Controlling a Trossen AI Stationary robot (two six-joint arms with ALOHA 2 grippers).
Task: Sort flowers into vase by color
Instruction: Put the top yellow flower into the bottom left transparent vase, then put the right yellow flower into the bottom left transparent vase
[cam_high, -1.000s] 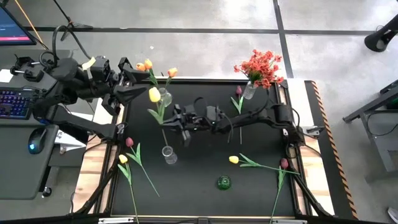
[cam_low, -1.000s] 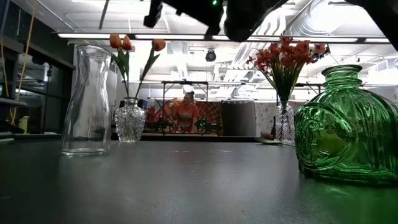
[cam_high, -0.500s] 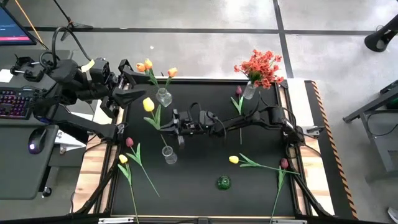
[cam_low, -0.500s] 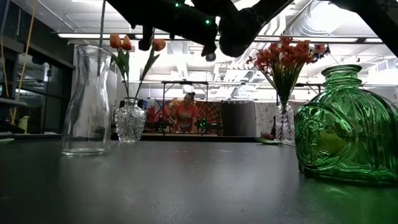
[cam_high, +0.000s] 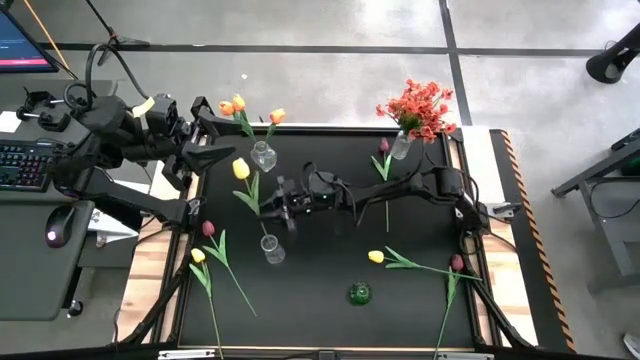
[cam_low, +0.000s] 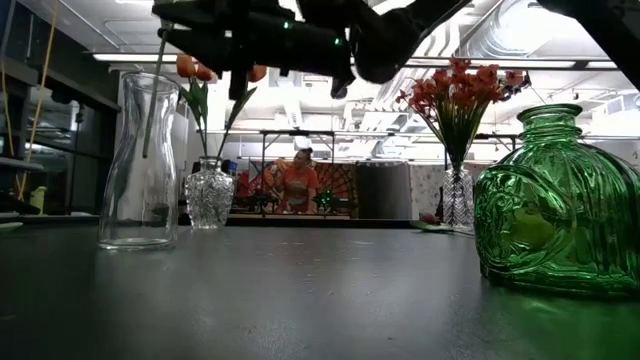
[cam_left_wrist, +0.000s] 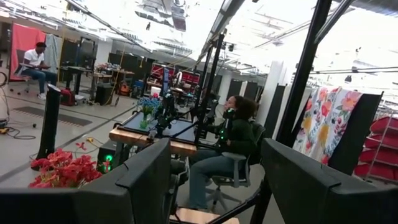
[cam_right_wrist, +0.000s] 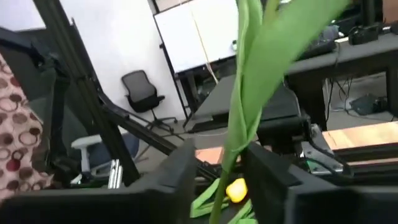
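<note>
Right gripper (cam_high: 268, 207): over the clear vase (cam_low: 140, 160), fingers (cam_right_wrist: 180, 180) a little apart around the stem of the yellow tulip (cam_high: 240, 169).
Tulip: stem tip inside the vase below the claw, head above it.
Left gripper (cam_high: 228, 127): wide open, empty, at the table (cam_high: 330, 270) edge.

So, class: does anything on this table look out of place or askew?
Yes. A pink tulip lies on the table beside the vase with the red-orange blossoms. The yellow tulip leans steeply, its stem only partly in the clear vase.
</note>
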